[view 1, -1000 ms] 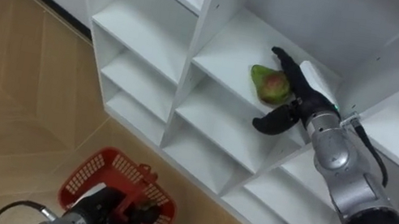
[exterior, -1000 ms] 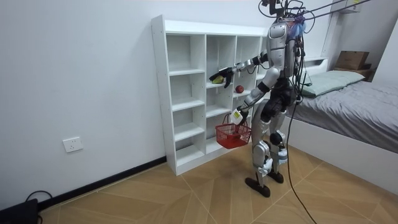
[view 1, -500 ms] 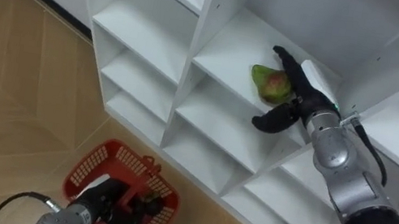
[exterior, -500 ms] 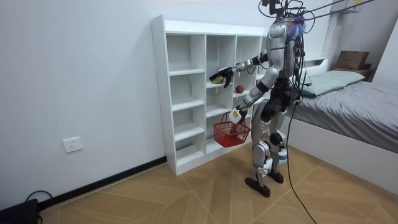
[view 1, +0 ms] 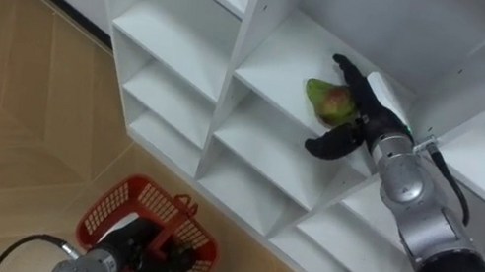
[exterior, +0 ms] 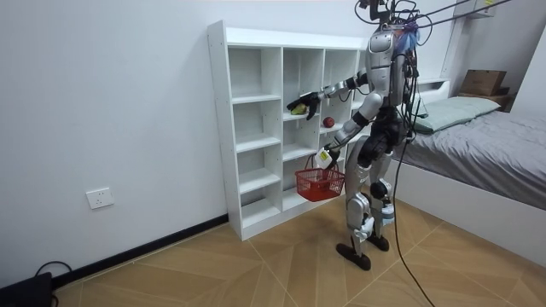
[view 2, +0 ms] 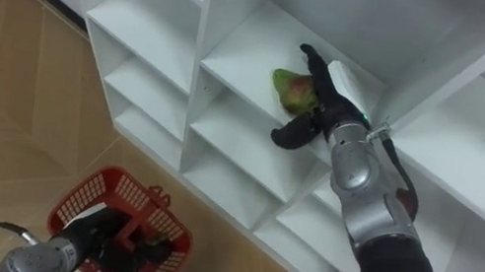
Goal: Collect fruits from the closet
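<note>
Fruit (view 1: 325,101) against right robot hand (view 1: 368,110)

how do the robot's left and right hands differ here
The right hand is raised into a white shelf compartment; the left hand hangs low over the wood floor. The right hand's fingers lie straight beside the green-red fruit; the left hand's are curled round the red plastic basket's handle. Both are dark.

White closet (exterior: 218,128): one
Red basket (view 1: 95,215): one
Green-and-red fruit (view 1: 326,101): one
Round red fruit (exterior: 328,122): one
Fruit in all: two
Bed (exterior: 486,153): one
Pillow (exterior: 456,109): one
Cardboard box (exterior: 482,82): one
Wall socket (exterior: 100,198): one
</note>
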Available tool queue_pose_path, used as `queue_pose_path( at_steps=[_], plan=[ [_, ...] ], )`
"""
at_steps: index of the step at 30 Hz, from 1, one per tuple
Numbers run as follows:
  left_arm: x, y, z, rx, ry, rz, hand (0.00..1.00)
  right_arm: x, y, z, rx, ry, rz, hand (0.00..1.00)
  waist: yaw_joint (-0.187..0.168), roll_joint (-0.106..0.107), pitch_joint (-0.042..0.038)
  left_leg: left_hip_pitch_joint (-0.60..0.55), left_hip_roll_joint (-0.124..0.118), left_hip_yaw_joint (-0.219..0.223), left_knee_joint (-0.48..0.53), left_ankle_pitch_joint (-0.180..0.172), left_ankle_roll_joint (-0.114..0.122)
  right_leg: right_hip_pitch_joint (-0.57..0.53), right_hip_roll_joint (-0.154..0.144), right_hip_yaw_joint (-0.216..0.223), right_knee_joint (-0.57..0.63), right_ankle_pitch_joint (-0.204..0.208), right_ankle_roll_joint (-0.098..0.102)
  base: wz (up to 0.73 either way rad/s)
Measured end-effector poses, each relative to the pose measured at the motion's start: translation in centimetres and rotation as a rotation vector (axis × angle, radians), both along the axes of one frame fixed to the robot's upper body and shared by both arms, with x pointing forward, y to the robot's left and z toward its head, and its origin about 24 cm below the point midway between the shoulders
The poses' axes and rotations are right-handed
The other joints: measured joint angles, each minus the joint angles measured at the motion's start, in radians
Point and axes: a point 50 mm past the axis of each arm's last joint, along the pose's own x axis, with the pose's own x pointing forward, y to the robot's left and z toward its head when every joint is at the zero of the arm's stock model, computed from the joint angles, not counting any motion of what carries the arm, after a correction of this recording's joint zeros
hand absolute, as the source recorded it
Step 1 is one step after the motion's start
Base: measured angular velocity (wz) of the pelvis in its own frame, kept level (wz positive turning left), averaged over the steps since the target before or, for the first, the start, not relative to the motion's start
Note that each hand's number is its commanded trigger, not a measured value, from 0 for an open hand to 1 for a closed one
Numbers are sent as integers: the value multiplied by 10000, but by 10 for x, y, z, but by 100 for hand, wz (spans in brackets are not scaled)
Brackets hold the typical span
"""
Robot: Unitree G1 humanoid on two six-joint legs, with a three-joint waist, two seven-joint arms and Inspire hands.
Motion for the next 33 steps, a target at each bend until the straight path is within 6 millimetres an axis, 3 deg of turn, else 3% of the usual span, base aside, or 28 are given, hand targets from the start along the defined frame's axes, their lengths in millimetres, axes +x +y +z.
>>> queue_pose_path(
  at_steps=[26, 28, 29, 30, 31, 32, 33],
  plan=[
    [-4, -1, -3, -337, 106, 376, 100, 1, 6, 3, 219, -367, -159, 2, -30, 18, 5, 100, 19, 139, -92, 7, 11, -4, -1, 105, 6, 0, 1, -1],
    [-4, -1, -3, -331, 105, 377, 100, 1, 6, 3, 219, -368, -158, 58, -31, 19, 5, 100, 19, 139, -90, 6, 11, -4, -1, 106, 6, 0, 1, 0],
    [-4, -1, -3, -327, 105, 380, 100, 1, 6, 3, 219, -368, -159, 63, -31, 19, 5, 99, 19, 139, -88, 7, 11, -4, -1, 107, 6, 0, 1, 0],
    [-4, -1, -3, -324, 103, 383, 100, 1, 6, 3, 219, -368, -159, 83, -32, 19, 5, 99, 19, 140, -88, 6, 11, -4, -1, 107, 6, 0, 1, 0],
    [-4, -1, -3, -324, 102, 383, 100, 1, 6, 3, 219, -368, -159, 87, -33, 19, 5, 99, 19, 140, -88, 7, 11, -4, -2, 107, 6, 0, 1, 0],
    [-4, -1, -3, -322, 103, 385, 100, 1, 6, 3, 214, -365, -153, 100, -34, 19, 5, 99, 19, 140, -88, 6, 11, -4, -1, 107, 6, 0, 1, 0],
    [-5, -1, -3, -314, 106, 391, 100, 1, 7, 2, 179, -379, -125, 100, -41, 20, 5, 99, 20, 141, -88, 7, 11, -5, -1, 108, 5, 0, 1, 0]
  ],
)
